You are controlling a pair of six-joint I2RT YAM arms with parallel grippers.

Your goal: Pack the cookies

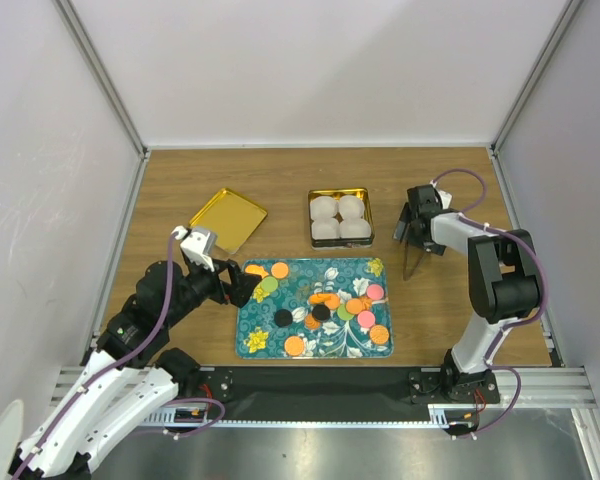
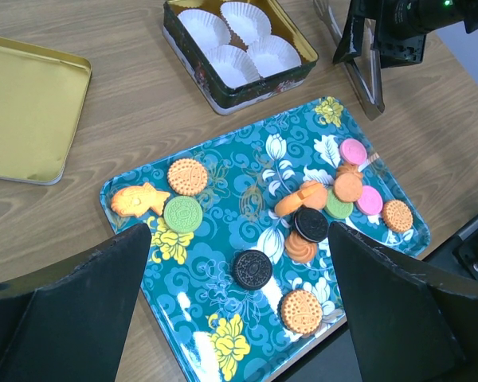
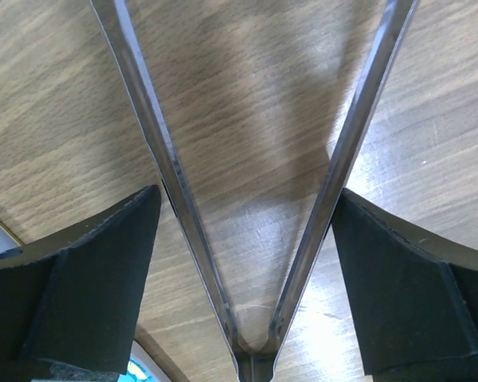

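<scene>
Left jaws apart near cookies [image 2: 252,269], right around tongs [image 3: 335,175]

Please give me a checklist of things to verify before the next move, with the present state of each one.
1. The tongs are between the fingers of the right gripper: ok.
2. The arms of the tongs are spread open: ok.
3. The four paper cups in the tin are empty: ok.
4. The lid is off the tin, apart on the table: ok.
5. The left gripper is open and empty, above the tray with the cookies: ok.
6. The tips of the tongs are clear of the table: cannot tell.
</scene>
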